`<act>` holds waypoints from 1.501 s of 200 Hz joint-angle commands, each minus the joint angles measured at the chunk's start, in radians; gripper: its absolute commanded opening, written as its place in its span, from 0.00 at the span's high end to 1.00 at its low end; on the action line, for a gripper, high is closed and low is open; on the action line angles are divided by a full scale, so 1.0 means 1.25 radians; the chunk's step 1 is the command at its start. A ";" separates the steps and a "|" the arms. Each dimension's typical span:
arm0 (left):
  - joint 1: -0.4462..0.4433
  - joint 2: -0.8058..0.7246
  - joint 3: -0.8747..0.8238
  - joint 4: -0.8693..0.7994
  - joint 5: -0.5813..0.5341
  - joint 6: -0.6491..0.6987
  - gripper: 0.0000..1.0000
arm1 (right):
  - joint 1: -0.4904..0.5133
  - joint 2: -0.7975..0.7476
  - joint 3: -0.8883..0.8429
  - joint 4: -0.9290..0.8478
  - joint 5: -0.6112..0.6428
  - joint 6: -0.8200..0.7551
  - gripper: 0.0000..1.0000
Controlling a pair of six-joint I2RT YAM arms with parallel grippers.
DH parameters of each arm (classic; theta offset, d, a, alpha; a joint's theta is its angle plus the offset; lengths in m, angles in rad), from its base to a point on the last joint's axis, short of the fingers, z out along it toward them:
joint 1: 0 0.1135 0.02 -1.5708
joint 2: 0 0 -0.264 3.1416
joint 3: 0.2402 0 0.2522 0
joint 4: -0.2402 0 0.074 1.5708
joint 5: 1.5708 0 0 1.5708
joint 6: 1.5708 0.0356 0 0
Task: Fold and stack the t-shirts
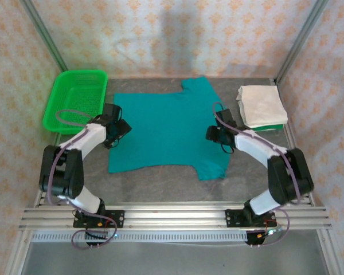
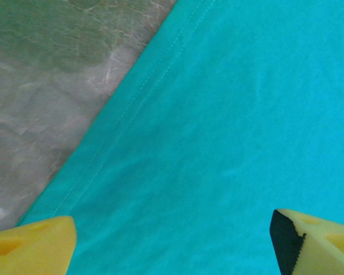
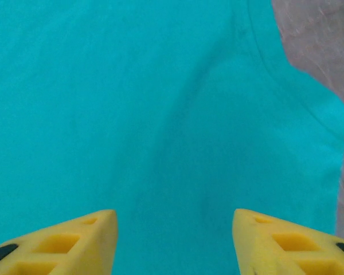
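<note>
- The teal t-shirt [image 1: 166, 129] was seen spread flat on the table [image 1: 160, 186], lying beneath both pairs of fingers and across the whole space between them
- The left gripper [image 2: 172, 240] was held over the shirt's left margin with its fingers [image 2: 28, 246] spread wide and nothing pinched; the stitched hem [image 2: 132, 106] ran diagonally ahead of the left-hand finger, with bare table beyond it
- The right gripper [image 3: 173, 229] was likewise found with fingers parted and empty, plain cloth lying between and ahead of them; a sleeve seam [image 3: 264, 63] curved ahead of the right-hand finger, near the cloth's edge
- Whether either pair of fingertips was actually touching the fabric could not be told from the wrist views
- The cloth was judged light, thin and limp: it would be expected to drape and sag from any held point, to slide readily over the smooth table, and to bear a firm pinch without harm
- Hold would best be taken at the edges just outside each gripper's outer finger, where the doubled hem gives something thicker to pinch, and at matching points so a fold comes over evenly
- The folded cream shirts [image 1: 262, 105], stacked over a green shirt [image 1: 273, 126], lay beyond the right fingers and well apart; a green basket [image 1: 74, 100] stood beyond the left fingers
</note>
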 commanded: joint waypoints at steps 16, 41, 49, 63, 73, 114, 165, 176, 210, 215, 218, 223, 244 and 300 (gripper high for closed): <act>-0.003 0.105 0.076 0.001 -0.012 0.011 0.14 | 0.000 0.119 0.060 0.066 0.014 -0.016 0.44; -0.001 0.165 0.108 -0.010 -0.022 0.010 0.15 | -0.011 0.178 0.072 0.097 -0.005 0.001 0.44; -0.001 0.180 0.117 -0.014 -0.024 0.011 0.15 | -0.012 0.192 0.075 0.106 -0.008 0.006 0.44; 0.002 0.201 0.134 -0.015 -0.030 0.011 0.15 | -0.014 0.211 0.086 0.113 -0.010 0.010 0.44; 0.004 0.219 0.149 -0.017 -0.038 0.013 0.14 | -0.017 0.227 0.096 0.115 -0.009 0.013 0.44; 0.018 0.317 0.245 -0.052 -0.062 0.022 0.13 | -0.023 0.278 0.132 0.135 -0.030 0.016 0.37; 0.020 0.302 0.273 -0.056 -0.045 0.031 0.07 | -0.010 0.189 0.112 0.147 -0.051 -0.043 0.14; 0.018 0.270 0.259 -0.050 -0.039 0.034 0.04 | 0.009 0.130 0.079 0.145 -0.037 -0.062 0.14; 0.015 0.126 0.196 -0.041 -0.023 0.051 0.00 | 0.113 -0.042 -0.046 0.093 0.004 -0.057 0.15; 0.015 0.104 0.184 -0.041 -0.020 0.054 0.00 | 0.136 -0.063 -0.063 0.080 0.011 -0.047 0.16; 0.015 0.091 0.177 -0.041 -0.019 0.055 0.00 | 0.150 -0.074 -0.071 0.071 0.015 -0.039 0.16; 0.015 0.069 0.165 -0.043 -0.017 0.059 0.00 | 0.176 -0.093 -0.086 0.056 0.022 -0.024 0.18; 0.012 -0.027 0.110 -0.058 -0.015 0.074 0.00 | 0.283 -0.149 -0.141 0.006 0.058 0.049 0.24; 0.011 -0.241 0.005 -0.134 -0.061 0.099 0.00 | 0.401 -0.144 -0.198 -0.066 0.058 0.182 0.37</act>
